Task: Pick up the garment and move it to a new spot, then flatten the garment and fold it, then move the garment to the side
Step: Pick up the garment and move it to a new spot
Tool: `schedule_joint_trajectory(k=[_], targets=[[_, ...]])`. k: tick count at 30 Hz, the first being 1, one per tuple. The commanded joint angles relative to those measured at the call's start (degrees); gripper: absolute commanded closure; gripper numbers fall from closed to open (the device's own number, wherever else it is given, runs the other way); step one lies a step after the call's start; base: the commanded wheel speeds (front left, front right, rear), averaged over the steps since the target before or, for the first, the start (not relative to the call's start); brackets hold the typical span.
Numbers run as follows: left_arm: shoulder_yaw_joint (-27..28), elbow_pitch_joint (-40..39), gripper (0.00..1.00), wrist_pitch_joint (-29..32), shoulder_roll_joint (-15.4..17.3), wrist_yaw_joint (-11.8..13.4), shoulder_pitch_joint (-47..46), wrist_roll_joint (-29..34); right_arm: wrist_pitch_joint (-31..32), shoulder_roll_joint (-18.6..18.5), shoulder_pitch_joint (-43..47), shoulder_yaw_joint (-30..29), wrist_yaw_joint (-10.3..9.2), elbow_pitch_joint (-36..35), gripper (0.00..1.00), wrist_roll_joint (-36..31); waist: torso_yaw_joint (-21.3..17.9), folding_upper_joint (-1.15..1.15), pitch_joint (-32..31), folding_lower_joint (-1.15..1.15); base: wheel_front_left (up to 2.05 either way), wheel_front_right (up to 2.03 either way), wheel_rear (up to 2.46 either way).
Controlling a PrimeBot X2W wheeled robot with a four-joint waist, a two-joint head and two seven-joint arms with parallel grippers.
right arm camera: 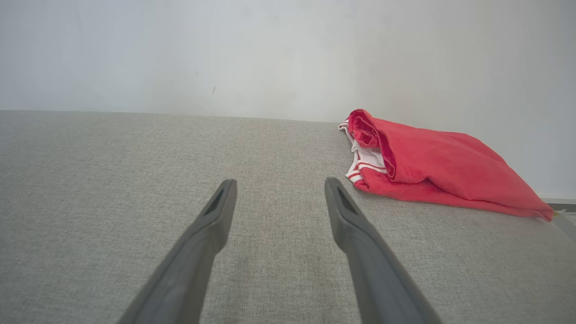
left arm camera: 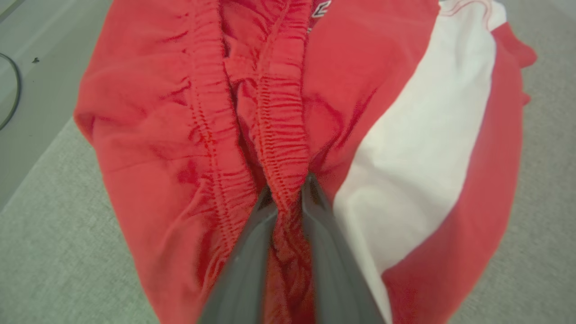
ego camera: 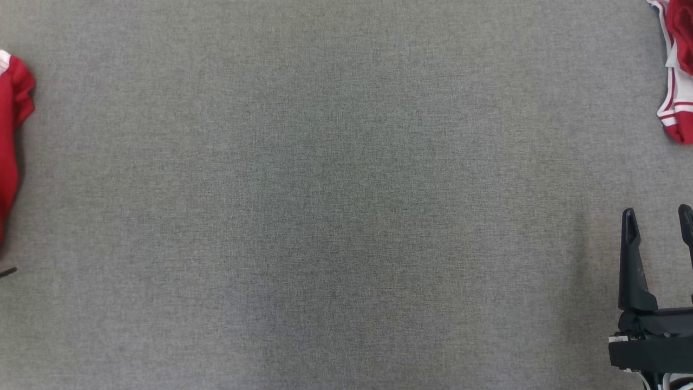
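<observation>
At the left edge of the grey table (ego camera: 325, 189) lies the garment (ego camera: 11, 135), red shorts with a broad white stripe (left arm camera: 427, 135). In the left wrist view the left gripper (left arm camera: 288, 186) is closed on it: the two dark fingers pinch a fold of the elastic waistband (left arm camera: 279, 112), with red cloth bunched between them. The right gripper (ego camera: 657, 212) waits at the lower right of the table with its fingers spread wide and nothing between them.

By my judgement the step in hand is the pick-up, before the carry to a new spot. To do it well, the pinch should take both layers of the waistband, because one thin layer can slip out. The lift should go straight up and slowly, until the hanging part is free of the table, and only then sideways toward the open middle. The cloth is soft and will swing, so a calm pace helps. The free arm should keep away from the path.

As for containers, I find none to report. The gripped shorts and a second garment (right arm camera: 441, 166), red with white trim at the far right corner, both lie directly on the table cloth.
</observation>
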Motion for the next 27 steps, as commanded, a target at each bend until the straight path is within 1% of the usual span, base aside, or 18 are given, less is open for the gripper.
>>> schedule_joint_trajectory(k=[1, 3, 7, 10, 13, 16, 19, 23, 27], targets=[[0.25, 0.45, 1.0, -1.41, 0.09, 0.86, 0.78, 0.22, 0.03, -0.03, 0.4, -0.1, -0.15, -0.19, 0.0, 0.26, -0.08, 0.0, -0.19, 0.0, 0.0, 0.0, 0.0], [0.9, 0.12, 1.0, -4.91, 0.01, 1.71, 0.89, -0.16, 0.14, 0.22, 0.43, -0.26, -0.15, -0.01, 0.0, 0.22, -0.03, 0.0, -0.68, 0.0, 0.0, 0.0, 0.0], [1.03, -1.69, 1.0, -12.85, 0.52, 1.63, -0.69, 0.38, -0.27, 0.67, 0.24, 0.26, -0.15, 0.76, 0.0, 0.47, 0.24, 0.0, -2.58, 0.0, 0.0, 0.0, 0.0], [0.92, -3.35, 1.0, -18.64, 1.03, 1.14, -2.07, 0.56, -0.67, 0.98, -0.06, 1.21, -0.15, 1.85, 0.0, 0.7, 0.35, 0.0, -4.58, 0.0, 0.0, 0.0, 0.0], [0.11, -5.22, 1.0, -22.88, 1.13, 0.18, -4.02, 0.65, -1.21, 1.36, -0.31, 2.23, -0.15, 3.33, 0.0, 1.05, 0.23, 0.0, -6.82, 0.0, 0.0, 0.0, 0.0], [-2.08, -7.75, 1.0, -25.81, 1.09, -0.38, -5.88, 1.28, -2.13, 1.9, -0.61, 3.27, -0.15, 5.48, 0.0, 1.6, -0.33, 0.0, -9.21, 0.0, 0.0, 0.0, 0.0], [-4.81, -10.76, 1.0, -26.55, 0.39, -0.84, -7.53, 1.11, -3.23, 2.8, -0.91, 4.28, -0.15, 7.78, 0.0, 1.89, -1.45, 0.0, -11.51, 0.0, 0.0, 0.0, 0.0], [-10.99, -17.2, 1.0, -24.02, -1.28, -0.78, -8.58, -0.59, -4.63, 4.03, -1.08, 5.54, -0.15, 10.82, 0.0, 2.28, -3.46, 0.0, -14.13, 0.0, 0.0, 0.0, 0.0], [-16.29, -25.19, 1.0, -22.0, -3.19, -0.74, -7.06, -3.12, -5.91, 5.07, -1.03, 6.62, -0.15, 13.87, 0.0, 2.85, -5.7, 0.0, -16.43, 0.0, 0.0, 0.0, 0.0]])
